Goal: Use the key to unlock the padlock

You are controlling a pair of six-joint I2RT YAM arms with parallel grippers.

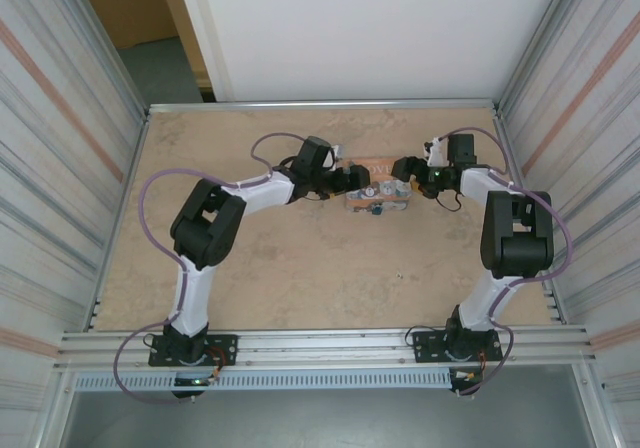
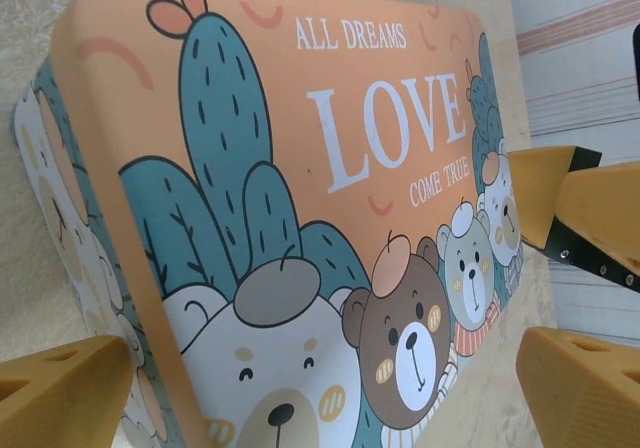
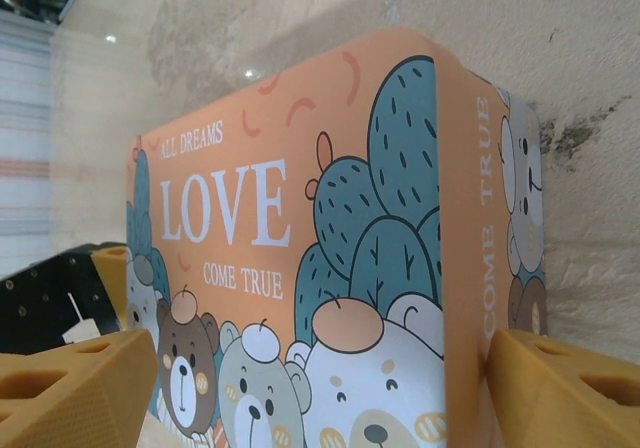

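The colourful "LOVE" box (image 1: 376,180) lies mid-table between both grippers. At its near side hangs a tiny blue padlock (image 1: 377,208); the key is too small to make out. My left gripper (image 1: 357,178) is open, its yellow fingers (image 2: 60,393) straddling the left end of the box (image 2: 300,168). My right gripper (image 1: 403,171) stands wide around the other end. In the right wrist view the box (image 3: 300,228) sits between its jaws (image 3: 320,393), the right finger (image 3: 570,388) against the box's side, the left finger a little off it. The padlock is hidden in both wrist views.
Striped cloth curtains (image 1: 70,118) enclose the tan table (image 1: 300,268) on both sides. An aluminium rail (image 1: 330,346) runs along the near edge by the arm bases. The right gripper's yellow fingers (image 2: 590,208) show past the box in the left wrist view.
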